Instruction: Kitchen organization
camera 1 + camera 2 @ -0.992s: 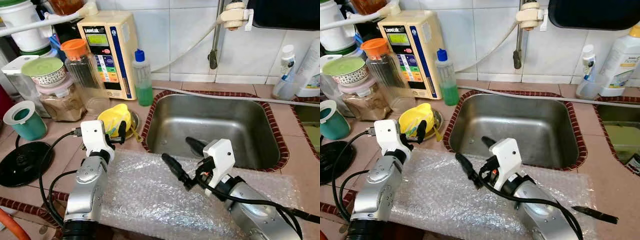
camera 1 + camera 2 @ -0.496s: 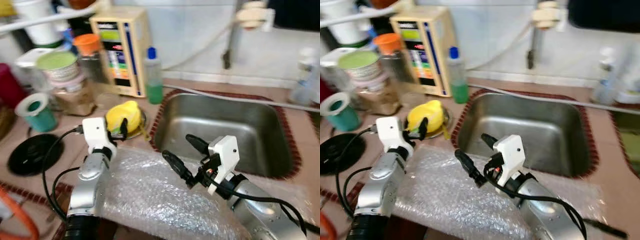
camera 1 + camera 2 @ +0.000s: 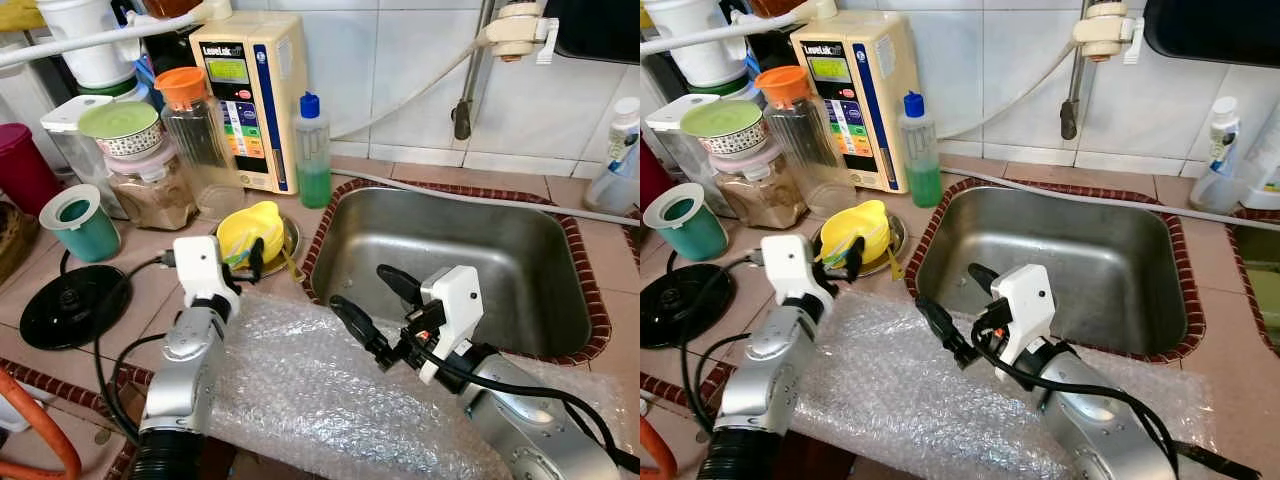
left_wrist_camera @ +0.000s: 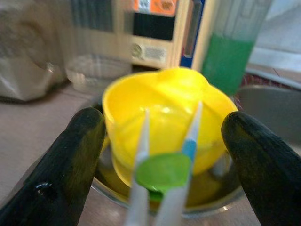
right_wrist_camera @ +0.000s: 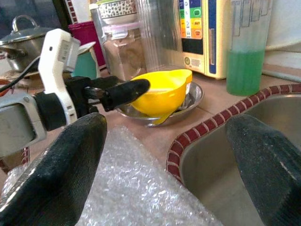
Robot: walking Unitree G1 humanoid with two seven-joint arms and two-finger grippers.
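Left gripper [image 4: 160, 141] stood wide open, fingers either side of yellow plastic bowl [image 3: 250, 229], not touching. Bowl sat in shallow round metal dish [image 3: 889, 240] on tiled counter [image 3: 130, 290], just beside steel sink [image 3: 450, 250]. We noted two pale utensil handles with green tip [image 4: 162, 172] lying between fingers; blurred, maybe toothbrushes. We judged good grasp needed fingers past rim, clear of handles, closing square on wall. Right gripper [image 3: 365, 305] hung open over clear bubble wrap sheet [image 3: 320, 400], idle.
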